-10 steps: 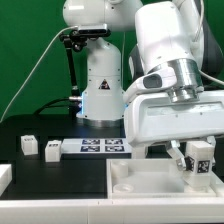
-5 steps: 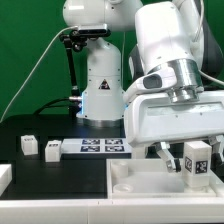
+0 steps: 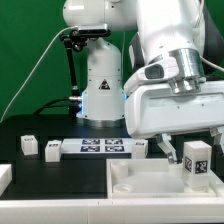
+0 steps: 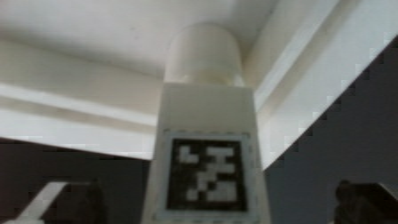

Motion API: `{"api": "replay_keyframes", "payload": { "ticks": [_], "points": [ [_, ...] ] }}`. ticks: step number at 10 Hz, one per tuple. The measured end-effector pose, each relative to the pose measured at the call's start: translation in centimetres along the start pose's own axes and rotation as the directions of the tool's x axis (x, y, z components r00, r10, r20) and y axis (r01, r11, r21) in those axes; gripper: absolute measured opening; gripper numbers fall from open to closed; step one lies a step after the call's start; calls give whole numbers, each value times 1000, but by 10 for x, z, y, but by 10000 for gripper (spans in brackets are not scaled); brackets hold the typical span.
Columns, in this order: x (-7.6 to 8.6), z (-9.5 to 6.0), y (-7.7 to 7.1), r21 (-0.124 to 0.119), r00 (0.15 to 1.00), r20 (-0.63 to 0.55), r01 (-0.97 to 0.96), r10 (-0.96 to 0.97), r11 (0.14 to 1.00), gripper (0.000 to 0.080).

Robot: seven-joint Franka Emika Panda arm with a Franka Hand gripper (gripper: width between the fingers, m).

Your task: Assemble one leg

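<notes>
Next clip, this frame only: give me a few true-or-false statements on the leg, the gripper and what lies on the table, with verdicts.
1. The gripper is shut on the leg. False: it is open, with its fingers clear of the leg on either side.
2. The leg stands upright on the large white part. True.
3. The marker board lies on the large white part. False: it lies on the black table.
4. Two loose small blocks sit at the exterior view's left. True.
</notes>
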State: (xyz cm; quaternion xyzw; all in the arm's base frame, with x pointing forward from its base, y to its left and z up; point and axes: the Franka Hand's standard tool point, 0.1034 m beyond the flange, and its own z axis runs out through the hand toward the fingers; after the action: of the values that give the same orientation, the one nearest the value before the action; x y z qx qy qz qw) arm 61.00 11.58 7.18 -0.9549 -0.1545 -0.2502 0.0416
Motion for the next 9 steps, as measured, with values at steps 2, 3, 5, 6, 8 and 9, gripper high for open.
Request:
{"api": "replay_keyframes", "payload": {
  "ticks": [2, 3, 5, 6, 8, 9],
  "points": [
    [-4, 3, 0, 10, 999, 37, -10, 9, 1000, 649],
    [-3, 6, -1, 33, 993, 115, -25, 21, 999, 649],
    [9, 6, 1, 72, 949, 313, -72, 46, 995, 649],
    [9, 4, 4, 89, 921, 388, -82, 41, 993, 649],
    [12, 2, 11, 122, 856, 516, -107, 29, 987, 649],
    [13, 3, 17, 115, 868, 495, -102, 32, 988, 649]
  ]
}}
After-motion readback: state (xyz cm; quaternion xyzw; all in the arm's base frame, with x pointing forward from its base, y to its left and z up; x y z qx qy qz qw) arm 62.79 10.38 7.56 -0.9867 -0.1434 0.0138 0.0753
